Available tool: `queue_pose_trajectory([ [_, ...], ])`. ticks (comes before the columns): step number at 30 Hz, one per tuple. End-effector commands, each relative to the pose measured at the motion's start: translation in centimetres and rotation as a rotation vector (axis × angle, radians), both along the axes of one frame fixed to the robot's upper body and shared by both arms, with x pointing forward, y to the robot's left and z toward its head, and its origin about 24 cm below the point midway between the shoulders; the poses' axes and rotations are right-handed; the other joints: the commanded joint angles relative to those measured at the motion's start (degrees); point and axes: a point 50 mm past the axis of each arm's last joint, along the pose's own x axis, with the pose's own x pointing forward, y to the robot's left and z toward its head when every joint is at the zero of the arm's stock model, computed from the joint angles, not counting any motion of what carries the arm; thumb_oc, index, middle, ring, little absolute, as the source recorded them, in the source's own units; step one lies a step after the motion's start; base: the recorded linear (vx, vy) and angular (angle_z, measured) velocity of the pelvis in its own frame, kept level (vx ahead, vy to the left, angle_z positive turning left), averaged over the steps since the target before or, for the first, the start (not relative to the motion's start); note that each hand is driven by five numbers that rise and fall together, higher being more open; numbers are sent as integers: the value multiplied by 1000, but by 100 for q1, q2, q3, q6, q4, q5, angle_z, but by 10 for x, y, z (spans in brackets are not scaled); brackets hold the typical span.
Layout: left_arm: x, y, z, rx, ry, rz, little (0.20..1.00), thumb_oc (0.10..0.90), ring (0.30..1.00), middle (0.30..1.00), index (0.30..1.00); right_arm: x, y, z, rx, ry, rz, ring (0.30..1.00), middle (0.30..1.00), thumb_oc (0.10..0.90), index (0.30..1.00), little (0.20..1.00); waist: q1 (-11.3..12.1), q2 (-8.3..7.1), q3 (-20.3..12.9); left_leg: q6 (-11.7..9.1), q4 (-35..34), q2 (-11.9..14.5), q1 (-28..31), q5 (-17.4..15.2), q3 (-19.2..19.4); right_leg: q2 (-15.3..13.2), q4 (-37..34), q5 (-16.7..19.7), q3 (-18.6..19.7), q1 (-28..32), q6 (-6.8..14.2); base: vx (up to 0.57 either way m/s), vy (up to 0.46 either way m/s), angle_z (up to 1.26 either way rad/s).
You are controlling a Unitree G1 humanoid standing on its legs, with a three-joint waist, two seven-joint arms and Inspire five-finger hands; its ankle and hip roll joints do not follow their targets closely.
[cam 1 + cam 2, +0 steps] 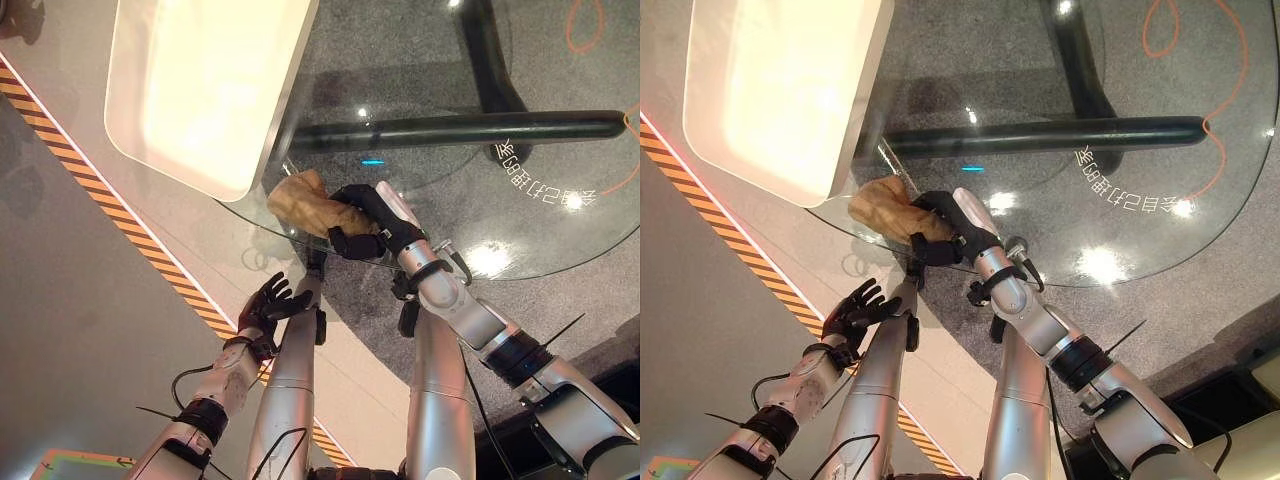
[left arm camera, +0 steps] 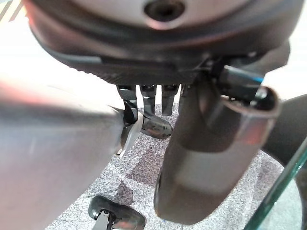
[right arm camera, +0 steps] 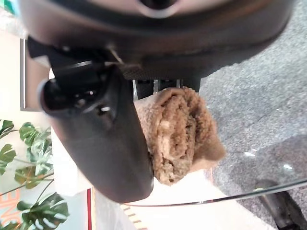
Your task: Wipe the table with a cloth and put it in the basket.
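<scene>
A round glass counter (image 1: 560, 150) stands on a dark base over grey carpet, and a floor strip with orange and black stripes (image 1: 120, 225) runs past its near left edge. A pale, shallow basket (image 1: 200, 90) rests on the left part of the counter, and part of it reaches out past the edge. The right hand (image 1: 365, 225) lies on the glass at the near left edge, just beside the basket, and its fingers and thumb are curled round a bunched tan cloth (image 1: 305, 205); the right wrist view shows the cloth (image 3: 180, 134) rolled and squeezed between the thumb and the fingers. The left hand (image 1: 268, 308) hangs below the edge of the counter, off the glass, with its fingers spread loosely and nothing in it. I judge that the wiping step is in hand, with the cloth at the rim next to the basket. The next move probably calls for keeping hold of the cloth and taking it across the glass, away from the basket. The wall is close, so the hand must keep clear so as not to knock it.
</scene>
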Motion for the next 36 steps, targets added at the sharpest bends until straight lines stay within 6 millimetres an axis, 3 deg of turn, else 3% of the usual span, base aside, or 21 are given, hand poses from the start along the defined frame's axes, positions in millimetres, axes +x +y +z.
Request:
queue_pose_trajectory([
  [1,-14,-32,-8,-102,17,-72,900,800,900,900,900,-21,20,33,187,-173,137,300,300,100,300,200,-51,4,-58,353,357,-322,-5,-341,734,529,-821,640,-62,247,134,-31,-44,1],
  [16,-36,-20,-18,-340,8,-148,900,800,900,900,900,-28,-9,19,312,-108,59,300,300,100,300,200,-88,-203,-58,354,161,-198,1015,-418,659,671,-785,360,-201,1299,27,-33,-55,1],
  [29,-67,-11,-8,-707,-132,-238,900,800,900,900,900,-53,-34,16,416,-157,2,300,300,100,300,200,-6,-273,-58,317,-30,-74,1828,-446,559,780,-858,107,-356,2174,-71,-23,-56,0],
  [36,-75,-20,7,-846,-246,-343,900,800,900,900,900,-67,-39,27,475,-201,56,300,300,100,300,200,-53,-296,-58,301,11,8,1890,-455,598,829,-841,61,-329,2279,-107,0,0,0],
])
